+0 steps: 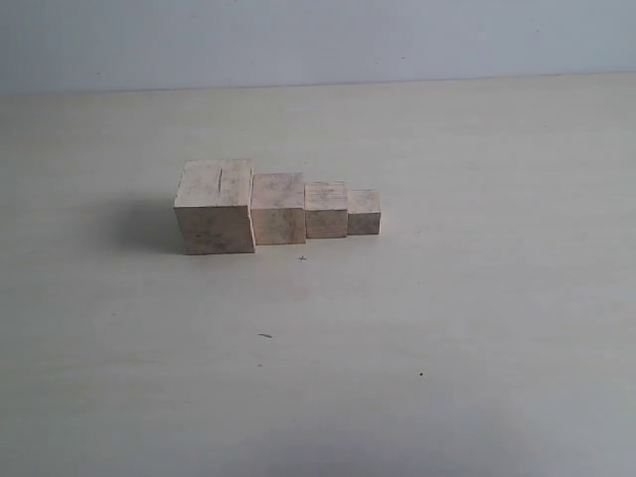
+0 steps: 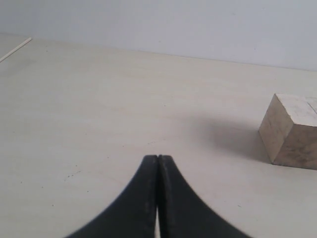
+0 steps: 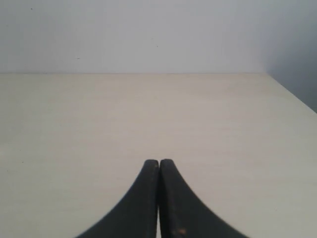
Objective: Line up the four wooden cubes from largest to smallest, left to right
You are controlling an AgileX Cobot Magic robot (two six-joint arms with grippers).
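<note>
In the exterior view the four wooden cubes stand in one touching row on the pale table (image 1: 447,318). From left to right they are the largest cube (image 1: 216,207), with a thin dark groove on top, a second cube (image 1: 278,208), a third cube (image 1: 326,209) and the smallest cube (image 1: 364,212). Neither arm shows in that view. The left wrist view has my left gripper (image 2: 157,157) shut and empty above the bare table, with the largest cube (image 2: 292,131) off to one side and well apart from it. My right gripper (image 3: 159,161) is shut too, holding nothing, and no cube shows in its view.
A few small dark specks (image 1: 265,336) mark the tabletop. A plain pale wall (image 1: 318,40) rises behind the table's far edge. The table's corner and side edge (image 3: 292,96) show in the right wrist view.
</note>
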